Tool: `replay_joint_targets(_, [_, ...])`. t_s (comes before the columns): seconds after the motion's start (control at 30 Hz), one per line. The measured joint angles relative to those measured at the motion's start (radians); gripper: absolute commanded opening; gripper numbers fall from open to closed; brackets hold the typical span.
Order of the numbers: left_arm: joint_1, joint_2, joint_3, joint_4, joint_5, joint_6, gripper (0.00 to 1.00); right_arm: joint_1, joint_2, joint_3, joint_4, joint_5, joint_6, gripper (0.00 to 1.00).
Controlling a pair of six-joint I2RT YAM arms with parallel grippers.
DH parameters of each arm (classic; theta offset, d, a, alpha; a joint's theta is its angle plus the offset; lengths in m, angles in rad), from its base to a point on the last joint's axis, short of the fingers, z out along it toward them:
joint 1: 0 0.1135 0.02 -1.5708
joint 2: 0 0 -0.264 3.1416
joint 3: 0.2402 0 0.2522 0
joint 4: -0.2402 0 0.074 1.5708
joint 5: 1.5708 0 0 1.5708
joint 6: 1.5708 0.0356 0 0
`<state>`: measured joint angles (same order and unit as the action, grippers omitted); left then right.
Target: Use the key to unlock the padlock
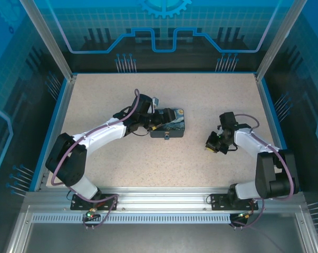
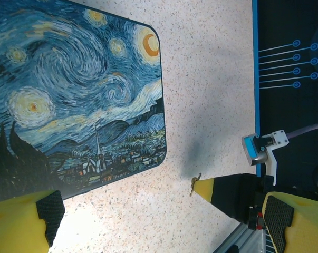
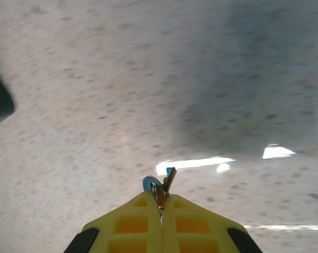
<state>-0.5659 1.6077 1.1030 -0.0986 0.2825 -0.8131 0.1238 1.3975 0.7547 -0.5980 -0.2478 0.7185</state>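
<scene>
While the key [image 3: 164,182] sits pinched in the right end effector [image 3: 161,205], low in its wrist view, we judge pickup done; the padlock [image 1: 166,136] seems to hang at the blue box's [image 1: 174,122] lower edge, centre of the overhead frame; the left end effector [image 2: 159,224] gapes wide by the box; next, steady the padlock and align the key.

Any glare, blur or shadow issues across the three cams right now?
Right wrist: table soft and out of focus, bright glare streaks just past the key, broad shadow upper right. Left wrist: box print sharp, soft shadow on the table beside it. Top external: evenly lit, sharp, no glare on the table.
</scene>
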Motion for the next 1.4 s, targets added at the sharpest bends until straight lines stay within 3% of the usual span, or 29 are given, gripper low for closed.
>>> replay_joint_targets(0.2, [0.008, 0.0, -0.074, 0.182, 0.089, -0.082, 0.99, 0.093, -0.001, 0.133, 0.021, -0.053, 0.067, 0.0])
replay_joint_targets(0.33, [0.028, 0.016, -0.161, 0.369, 0.149, -0.185, 0.93, 0.153, -0.001, 0.241, 0.046, -0.057, 0.136, 0.0])
replay_joint_targets(0.43, [0.035, 0.042, -0.18, 0.451, 0.171, -0.231, 0.84, 0.192, 0.004, 0.303, 0.059, -0.055, 0.196, 0.0])
replay_joint_targets(0.6, [0.035, 0.069, -0.207, 0.605, 0.186, -0.302, 0.59, 0.246, 0.057, 0.388, 0.082, -0.033, 0.298, 0.0])
replay_joint_targets(0.77, [0.035, 0.113, -0.223, 0.751, 0.186, -0.368, 0.48, 0.283, 0.117, 0.42, 0.103, -0.014, 0.384, 0.0])
replay_joint_targets(1.4, [0.031, 0.167, -0.274, 0.924, 0.185, -0.446, 0.28, 0.299, 0.159, 0.454, 0.121, -0.003, 0.45, 0.0])
